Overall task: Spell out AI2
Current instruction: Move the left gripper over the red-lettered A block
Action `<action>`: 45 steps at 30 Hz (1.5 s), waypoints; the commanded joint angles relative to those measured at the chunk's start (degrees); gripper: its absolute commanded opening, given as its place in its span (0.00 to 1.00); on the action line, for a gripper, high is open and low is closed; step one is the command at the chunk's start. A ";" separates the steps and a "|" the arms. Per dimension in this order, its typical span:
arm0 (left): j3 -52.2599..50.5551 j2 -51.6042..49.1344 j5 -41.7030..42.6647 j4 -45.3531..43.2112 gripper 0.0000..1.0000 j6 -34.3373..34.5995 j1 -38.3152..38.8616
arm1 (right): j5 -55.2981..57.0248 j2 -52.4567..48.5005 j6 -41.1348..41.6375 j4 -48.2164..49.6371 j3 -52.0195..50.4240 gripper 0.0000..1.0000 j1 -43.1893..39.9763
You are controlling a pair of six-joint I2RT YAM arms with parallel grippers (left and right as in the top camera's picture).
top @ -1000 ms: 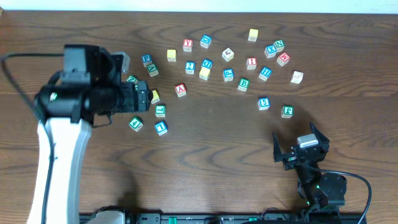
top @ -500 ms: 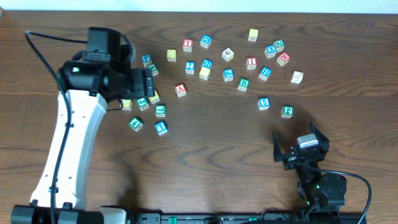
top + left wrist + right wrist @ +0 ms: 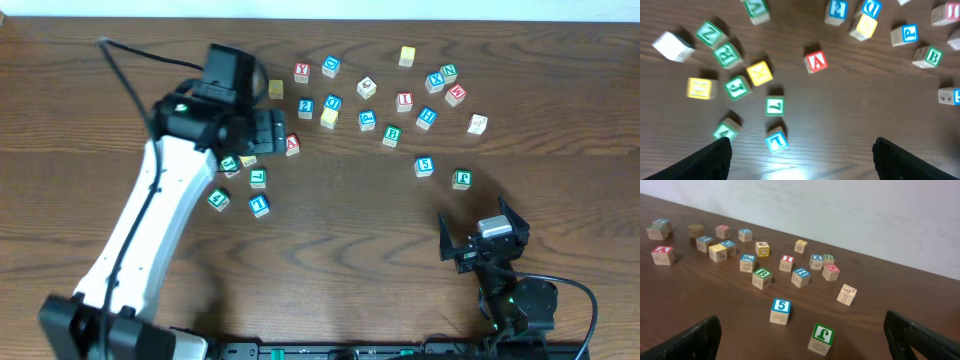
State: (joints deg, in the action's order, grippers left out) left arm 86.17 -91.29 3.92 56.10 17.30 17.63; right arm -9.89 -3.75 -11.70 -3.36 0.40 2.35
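Left gripper (image 3: 801,142) is hovering wide open and empty above the small red-lettered wooden "A" cube (image 3: 815,61) sitting on the dark wooden tabletop (image 3: 855,115); probably light, rigid, best pinching opposite flat sides.

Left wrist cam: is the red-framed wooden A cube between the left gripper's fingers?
No, the red-framed wooden A cube sits apart, ahead of the open left gripper, which holds nothing.

Blue "5" cube (image 3: 424,166) near green-framed cube (image 3: 461,179) on dark wooden table (image 3: 350,250)
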 commanded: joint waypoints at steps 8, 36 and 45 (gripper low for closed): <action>1.66 -7.56 -1.25 -4.35 0.81 5.99 5.70 | -0.79 -0.02 -0.57 -0.24 -0.04 0.99 0.35; 21.66 -27.56 -6.58 5.53 0.70 10.51 4.90 | -0.76 -0.02 -0.57 -0.24 -0.04 0.99 0.35; 20.96 -30.08 -9.77 7.30 0.60 15.63 3.52 | -0.79 -0.02 -0.57 -0.24 -0.04 0.99 0.35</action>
State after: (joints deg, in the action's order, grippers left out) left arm 107.09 -120.77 -3.81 63.05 30.06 22.11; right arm -9.89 -3.75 -11.70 -3.36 0.40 2.35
